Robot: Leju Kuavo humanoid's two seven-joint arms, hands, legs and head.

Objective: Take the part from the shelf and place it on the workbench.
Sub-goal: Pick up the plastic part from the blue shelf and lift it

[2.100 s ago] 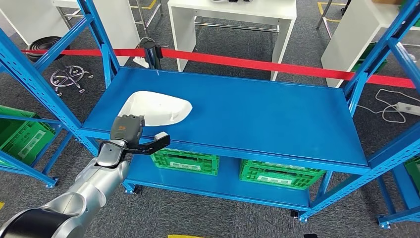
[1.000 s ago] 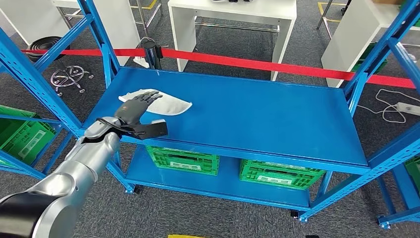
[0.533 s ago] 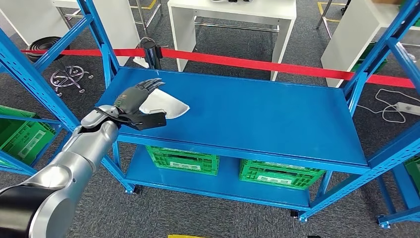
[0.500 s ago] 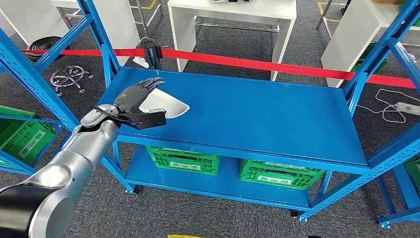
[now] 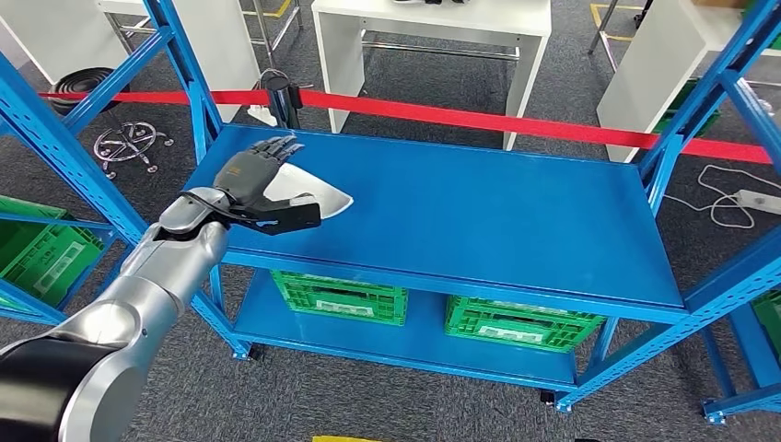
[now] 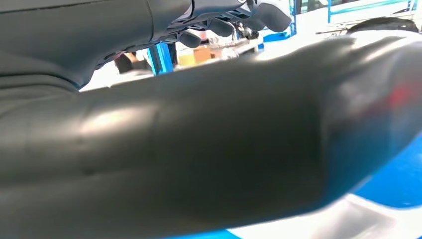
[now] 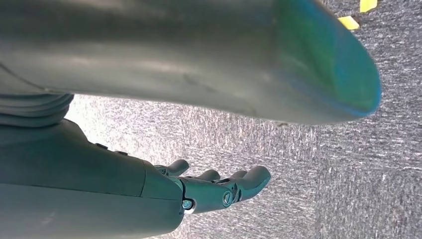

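Where the white part (image 5: pixel 308 195) lies at the left end of the blue shelf (image 5: pixel 479 212), we note the left hand (image 5: pixel 250 180) over it, fingers above and thumb at its near edge; a firm hold cannot be told. Right hand (image 7: pixel 219 189) hangs over grey floor (image 7: pixel 323 174), loosely curled, holding nothing.

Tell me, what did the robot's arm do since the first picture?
The left hand came up from the shelf's front edge and reached over the white part, fingers on top, thumb beside it. The part now looks tilted, its near edge maybe raised. Shelf and green crates stayed put.
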